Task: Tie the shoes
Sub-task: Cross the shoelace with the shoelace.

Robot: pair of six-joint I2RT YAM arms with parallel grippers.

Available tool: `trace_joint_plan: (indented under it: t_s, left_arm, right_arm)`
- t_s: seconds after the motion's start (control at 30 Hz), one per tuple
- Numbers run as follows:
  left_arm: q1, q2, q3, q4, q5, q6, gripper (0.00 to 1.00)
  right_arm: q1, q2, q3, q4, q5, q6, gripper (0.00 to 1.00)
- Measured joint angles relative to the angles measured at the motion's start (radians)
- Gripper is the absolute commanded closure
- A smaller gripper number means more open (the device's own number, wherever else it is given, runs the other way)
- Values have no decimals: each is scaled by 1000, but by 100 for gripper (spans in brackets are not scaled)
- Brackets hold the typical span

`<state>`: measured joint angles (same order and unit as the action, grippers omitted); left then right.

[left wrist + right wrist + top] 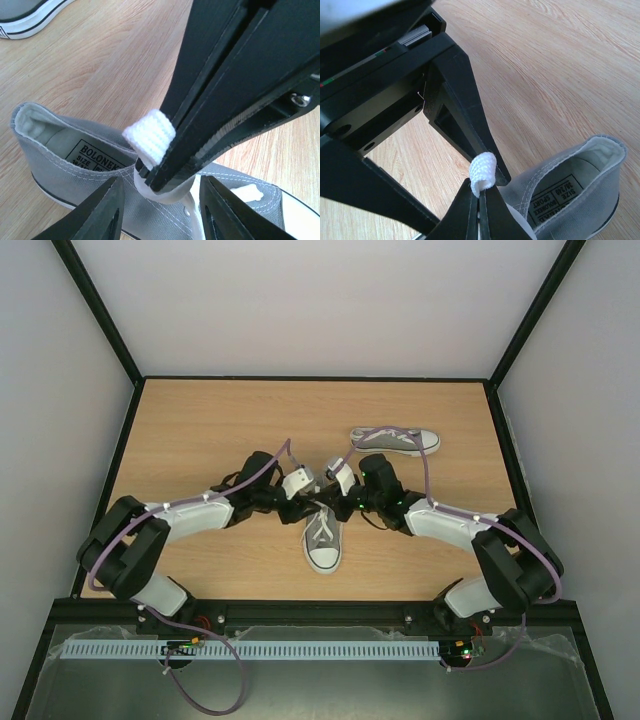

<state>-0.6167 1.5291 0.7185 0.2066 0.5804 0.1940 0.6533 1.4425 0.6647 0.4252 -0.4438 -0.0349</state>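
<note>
Here, the left fingers (pixel 100 210) are found spread, with nothing seen gripped between them; they are set either side of the lace loop (pixel 150 136), which is met toward 3 o'clock from them in the overhead view. The near shoe (pixel 322 540) is placed just beneath on the tabletop (pixel 200 430), its long axis run from 12 to 6, toe at 6. The loop is pinched by the right fingers (pixel 465 215), pressed together, so both arms are judged equally near. The second shoe (pixel 395 440) is laid at 1 o'clock.
</note>
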Motion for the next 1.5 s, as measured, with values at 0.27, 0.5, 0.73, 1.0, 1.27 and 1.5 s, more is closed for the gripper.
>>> trace_joint_plan:
  t_s: [0.27,0.5,0.73,1.0,1.27,1.5]
  left_arm:
    - [-9,17,-12,79,8,-23,78]
    - [-20,27,-24,95,-10,-11,98]
    - [-24,27,-37,119,-21,13,98]
    - [-25,25,-77,151,-21,88,98]
    - [-31,22,-80,161,-20,174,98]
    - [-31,22,-80,162,-20,212,95]
  right_arm:
    - [1,0,2,-2,7,13,95]
    - [-2,0,15,-20,27,22,72]
    - [-14,-60,41,-101,50,19,60]
    - [-123,-21,79,-214,15,65,68]
    - [-127,182,223,-366,-82,28,71]
    - [-127,190,227,-449,-154,-46,70]
